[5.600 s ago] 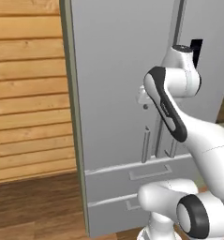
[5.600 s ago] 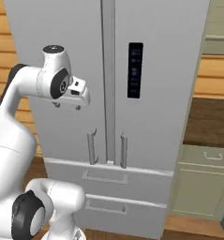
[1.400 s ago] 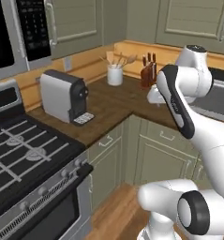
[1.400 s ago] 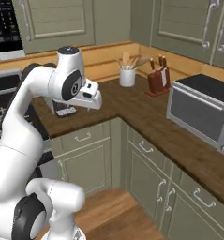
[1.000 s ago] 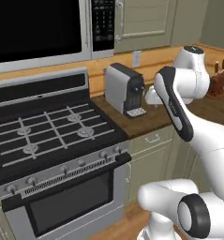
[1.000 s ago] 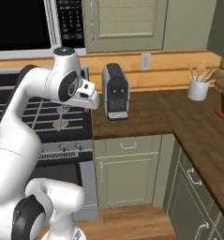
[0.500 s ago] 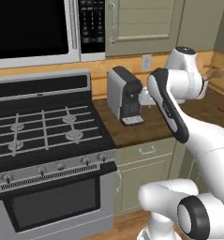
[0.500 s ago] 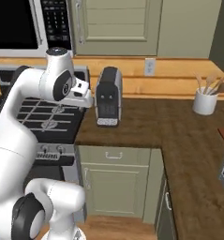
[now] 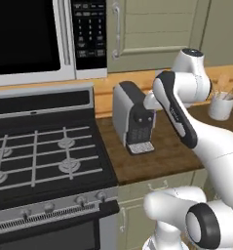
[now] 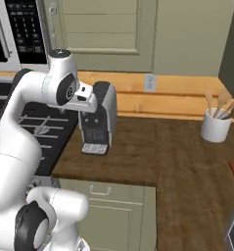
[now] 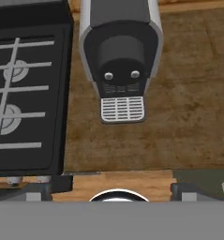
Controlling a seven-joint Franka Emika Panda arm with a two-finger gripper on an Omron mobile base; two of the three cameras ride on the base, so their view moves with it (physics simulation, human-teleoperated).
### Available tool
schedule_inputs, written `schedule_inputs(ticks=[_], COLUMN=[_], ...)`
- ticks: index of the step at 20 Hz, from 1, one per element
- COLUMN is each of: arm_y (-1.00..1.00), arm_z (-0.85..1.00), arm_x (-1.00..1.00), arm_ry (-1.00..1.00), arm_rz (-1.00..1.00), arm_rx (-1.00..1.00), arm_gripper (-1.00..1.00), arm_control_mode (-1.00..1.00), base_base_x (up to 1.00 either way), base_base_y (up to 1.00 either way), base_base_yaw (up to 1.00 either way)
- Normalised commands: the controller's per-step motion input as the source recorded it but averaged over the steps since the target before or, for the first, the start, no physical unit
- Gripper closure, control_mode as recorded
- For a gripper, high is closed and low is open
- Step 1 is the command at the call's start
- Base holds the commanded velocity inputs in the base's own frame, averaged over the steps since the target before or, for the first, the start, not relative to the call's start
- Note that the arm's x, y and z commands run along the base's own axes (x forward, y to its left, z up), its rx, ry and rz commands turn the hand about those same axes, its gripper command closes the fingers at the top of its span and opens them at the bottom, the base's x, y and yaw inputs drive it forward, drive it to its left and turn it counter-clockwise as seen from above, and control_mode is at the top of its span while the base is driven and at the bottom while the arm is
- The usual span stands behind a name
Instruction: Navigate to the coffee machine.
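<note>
Gas stove point(image 9: 45, 151) is sitting left of the wooden counter point(image 10: 177, 162); microwave point(image 9: 35, 39) is hanging above it. Coffee machine point(image 9: 132, 117) is standing upright on the counter just beside the stove, against the back wall, well apart from the white utensil crock point(image 10: 215, 128). Its long axis is running vertical; black front panel and drip tray point(image 11: 123, 108) are pointing out toward the robot. Approach is looking nearly finished; judging the next move is only a small squaring-up of the base. Gripper point(image 11: 118, 197) is hanging in front of the machine; finger spread cannot be told, nothing seen held.
</note>
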Motion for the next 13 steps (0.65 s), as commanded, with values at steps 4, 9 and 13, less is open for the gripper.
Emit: schedule_inputs(ticks=[4, 9, 13], arm_y=[0.0, 0.0, 0.0], arm_z=[0.0, 0.0, 0.0], arm_x=[0.0, 0.0, 0.0], arm_ry=[0.0, 0.0, 0.0], arm_rz=[0.0, 0.0, 0.0], arm_rx=[0.0, 0.0, 0.0], arm_gripper=[-1.0, -1.0, -1.0], arm_control_mode=[1.0, 1.0, 1.0], base_base_x=[0.76, 0.53, 0.07], base_base_y=[-0.2, -0.08, -0.01], base_base_yaw=[0.14, 0.15, 0.05])
